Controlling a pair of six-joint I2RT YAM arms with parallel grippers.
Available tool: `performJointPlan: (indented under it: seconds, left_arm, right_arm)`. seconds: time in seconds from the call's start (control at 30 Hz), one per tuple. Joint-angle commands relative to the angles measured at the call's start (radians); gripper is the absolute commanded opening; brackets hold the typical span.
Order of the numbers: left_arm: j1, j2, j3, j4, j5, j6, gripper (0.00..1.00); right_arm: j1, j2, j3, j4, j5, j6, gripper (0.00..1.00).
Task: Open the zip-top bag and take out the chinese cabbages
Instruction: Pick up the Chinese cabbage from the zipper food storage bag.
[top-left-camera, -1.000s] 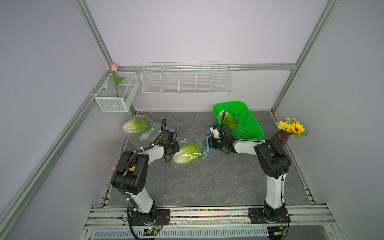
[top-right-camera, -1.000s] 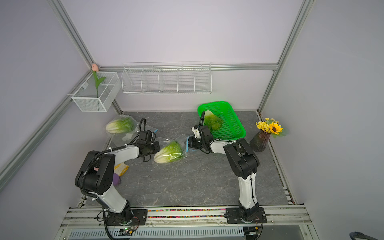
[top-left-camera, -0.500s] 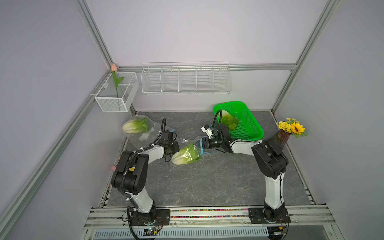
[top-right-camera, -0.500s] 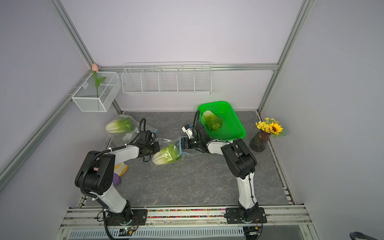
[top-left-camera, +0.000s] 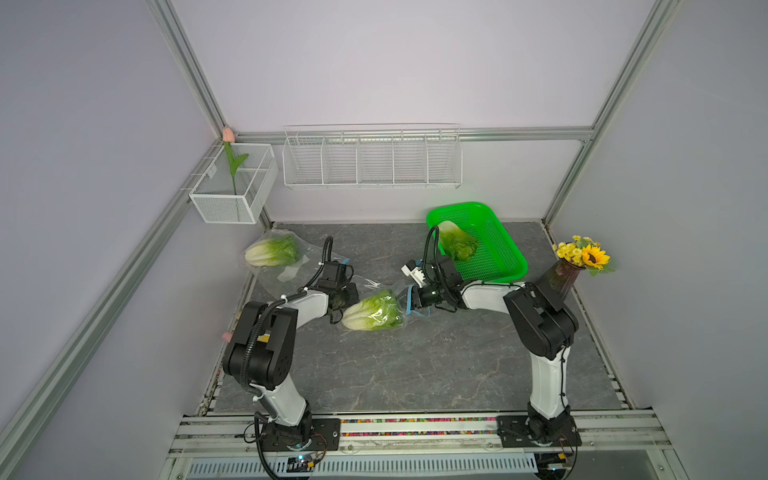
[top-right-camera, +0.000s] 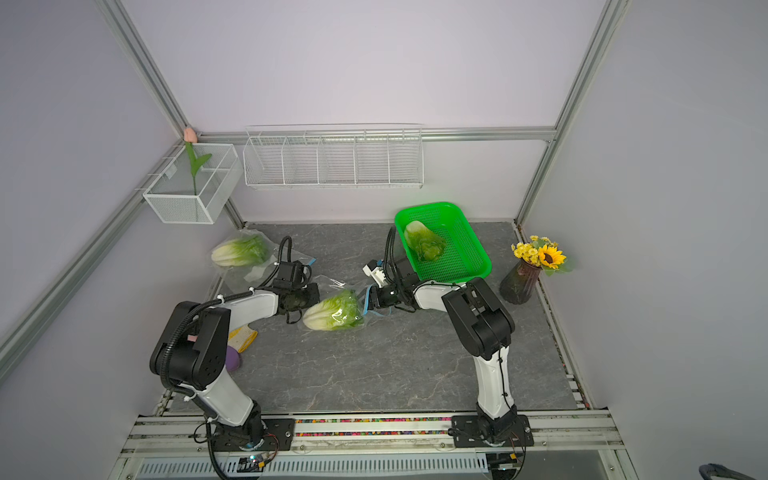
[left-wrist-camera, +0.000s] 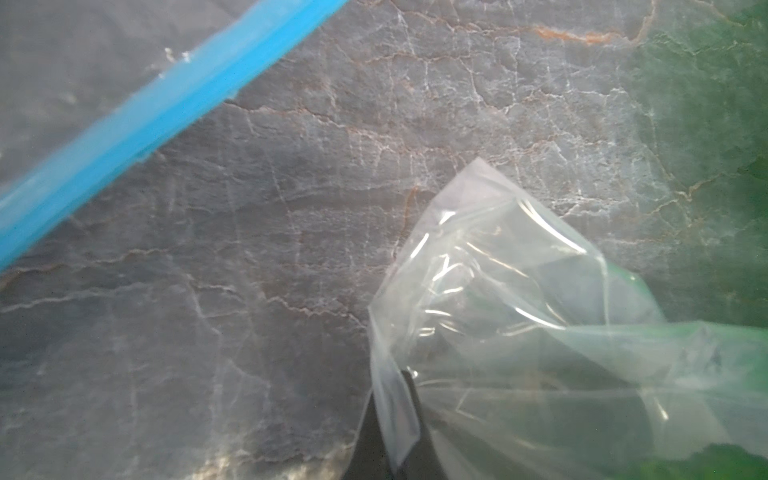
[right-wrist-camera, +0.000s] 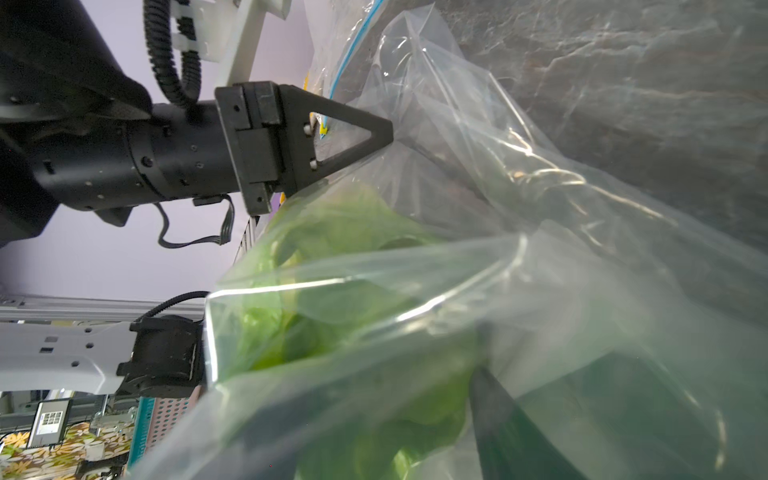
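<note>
A clear zip-top bag (top-left-camera: 398, 289) lies mid-table with one of the chinese cabbages (top-left-camera: 371, 311) inside, white base toward my left arm. My left gripper (top-left-camera: 350, 297) is shut on the bag's film (left-wrist-camera: 395, 415), its black tip showing in the right wrist view (right-wrist-camera: 386, 134). My right gripper (top-left-camera: 409, 302) sits at the bag's blue-zipped mouth. It is open, with green leaves (right-wrist-camera: 353, 374) and film between its spread fingers (right-wrist-camera: 494, 411). A second cabbage (top-left-camera: 272, 251) lies in another bag at the back left. A third (top-left-camera: 457, 244) rests in the green basket (top-left-camera: 505, 253).
A vase of sunflowers (top-left-camera: 563, 279) stands at the right edge. A wire rack (top-left-camera: 372, 158) and a white mesh box (top-left-camera: 232, 199) holding a tulip hang on the walls. A purple item (top-right-camera: 232, 358) and a yellow one (top-right-camera: 243, 338) lie beside my left arm.
My right gripper slid left to the bag's mouth and its jaws spread wider. The bagged cabbage shifted slightly left. My left gripper kept its hold on the film.
</note>
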Motion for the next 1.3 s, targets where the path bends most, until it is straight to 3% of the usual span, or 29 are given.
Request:
performJointPlan:
  seconds: [0.0, 0.33, 0.5, 0.73, 0.8, 0.87, 1.0, 1.07, 1.17, 1.27]
  left_arm:
    - [-0.002, -0.003, -0.009, -0.002, -0.009, 0.0, 0.0]
    - [-0.002, -0.007, -0.009, -0.004, -0.006, -0.004, 0.0]
    - [-0.002, -0.009, -0.009, -0.005, -0.007, -0.007, 0.0]
    - [-0.002, -0.016, -0.012, -0.017, -0.041, -0.011, 0.0]
    - [-0.003, -0.039, -0.025, -0.008, -0.081, -0.036, 0.04]
    - [0.001, -0.073, -0.044, 0.006, -0.115, -0.047, 0.13]
    - [0.016, -0.075, -0.042, -0.002, -0.098, -0.062, 0.19]
    - [0.021, -0.062, -0.046, 0.008, -0.08, -0.077, 0.14]
    - [0.033, -0.054, -0.055, 0.03, -0.044, -0.095, 0.0]
    - [0.04, -0.056, -0.055, 0.04, -0.026, -0.104, 0.0]
  right_arm:
    - [0.026, -0.027, 0.015, -0.034, -0.065, -0.054, 0.67]
    - [0.089, 0.122, 0.199, -0.047, -0.028, 0.015, 0.67]
    - [0.11, 0.16, 0.247, -0.119, -0.02, -0.017, 0.6]
    - [0.082, 0.072, 0.156, -0.104, 0.024, -0.032, 0.16]
    - [0.064, 0.039, 0.125, -0.089, 0.043, -0.036, 0.09]
    - [0.048, 0.005, 0.098, -0.087, 0.058, -0.048, 0.07]
    - [0.019, -0.042, 0.052, -0.058, 0.066, -0.052, 0.07]
    - [0.006, -0.058, 0.038, -0.056, 0.075, -0.052, 0.07]
    - [-0.008, -0.082, 0.018, -0.056, 0.088, -0.058, 0.07]
    - [-0.014, -0.1, 0.014, -0.087, 0.106, -0.085, 0.07]
